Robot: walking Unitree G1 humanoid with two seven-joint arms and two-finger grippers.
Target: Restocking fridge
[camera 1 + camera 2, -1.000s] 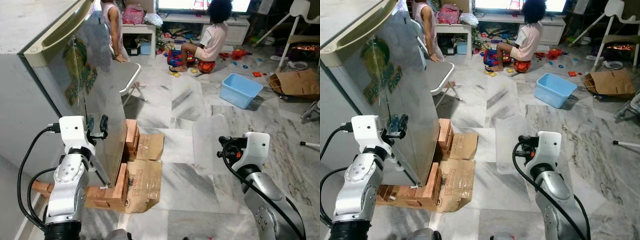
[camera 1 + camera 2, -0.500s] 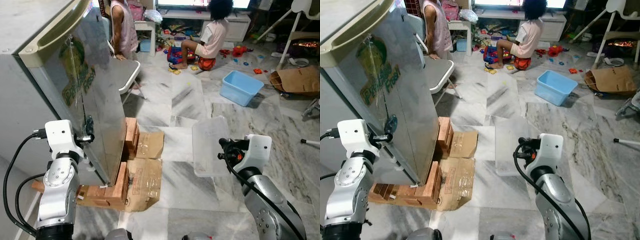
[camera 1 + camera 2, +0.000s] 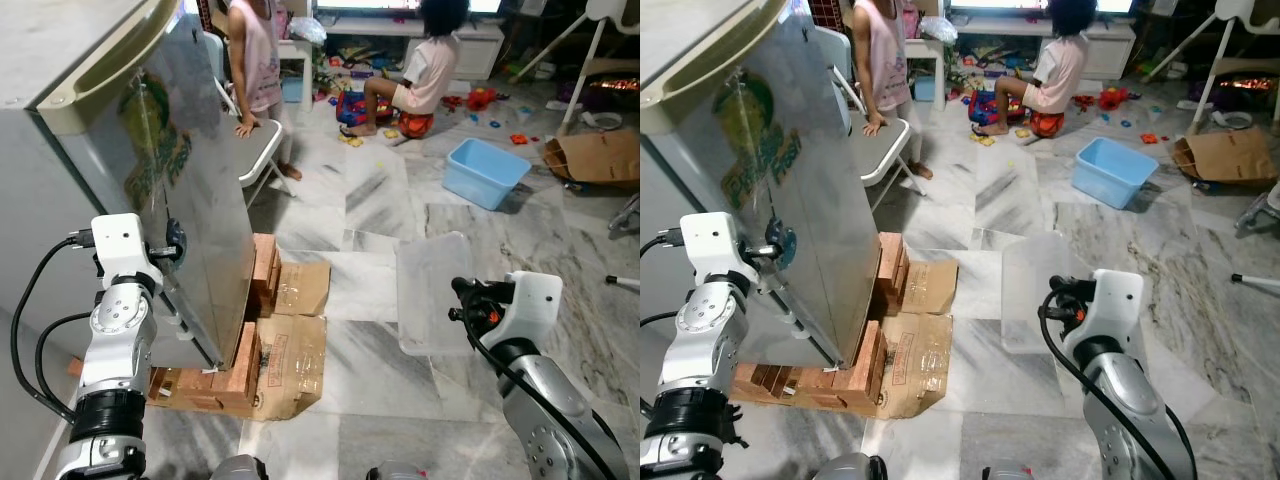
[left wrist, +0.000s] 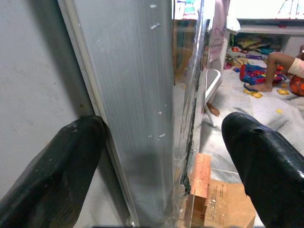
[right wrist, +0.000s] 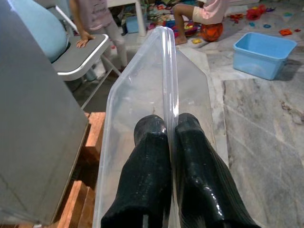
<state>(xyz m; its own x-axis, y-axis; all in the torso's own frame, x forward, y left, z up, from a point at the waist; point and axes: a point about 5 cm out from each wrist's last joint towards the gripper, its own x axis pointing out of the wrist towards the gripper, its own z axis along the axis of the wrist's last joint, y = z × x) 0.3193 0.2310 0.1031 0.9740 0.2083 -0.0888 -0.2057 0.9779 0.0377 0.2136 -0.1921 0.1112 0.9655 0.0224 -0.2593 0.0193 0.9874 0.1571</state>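
Two grippers at work, one on each side of the frame. Left gripper [image 4: 161, 156] spread wide, straddling the edge of the fridge door [image 3: 195, 215] at the left of the head views, one finger [image 4: 52, 171] on the grey side wall, the other out in front of the door face; nothing clamped, and cannot tell whether either finger is touching. Right gripper [image 5: 166, 161] pinched tight on the rim of a clear plastic tray [image 3: 432, 290], holding it up edge-on at lower right of centre, well apart from the fridge.

Judging the step: getting the door open, tray waiting to go inside. Door looking shut. Next move probably calling for closing the left fingers on the door edge and pulling outward, then carrying the tray leftward; swinging door could meet the tray if not kept back.

Standing on wooden blocks [image 3: 245, 365] and flattened cardboard [image 3: 295, 350], the fridge, over a pale marble-patterned floor [image 3: 370, 200]. Folding chair [image 3: 255, 150] just beyond the door, a person [image 3: 258, 60] leaning a hand on its seat. Further back, upper centre, another person [image 3: 425, 70] sitting on the floor among scattered toys. Blue plastic tub [image 3: 485, 172] at upper right, brown paper bag [image 3: 595, 155] near the right edge.
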